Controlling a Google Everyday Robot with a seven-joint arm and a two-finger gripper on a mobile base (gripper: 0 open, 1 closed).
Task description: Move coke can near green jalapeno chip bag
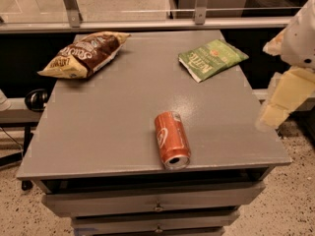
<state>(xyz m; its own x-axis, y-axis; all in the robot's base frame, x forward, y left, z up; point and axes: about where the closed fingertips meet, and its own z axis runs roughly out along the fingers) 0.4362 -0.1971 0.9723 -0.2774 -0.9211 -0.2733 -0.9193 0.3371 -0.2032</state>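
Observation:
The coke can (172,140) lies on its side near the front edge of the grey table (113,122), its open silver end toward the front. The green jalapeno chip bag (212,58) lies flat at the back right of the table, well apart from the can. My gripper (284,96) is a pale cream shape at the right edge of the view. It hangs off the table's right side, to the right of the can and in front of the green bag, touching neither.
A larger brown-and-yellow chip bag (83,53) lies at the back left of the table. A metal rail with glass (147,23) runs behind the table. Drawers (157,205) are under the tabletop. Speckled floor lies to both sides.

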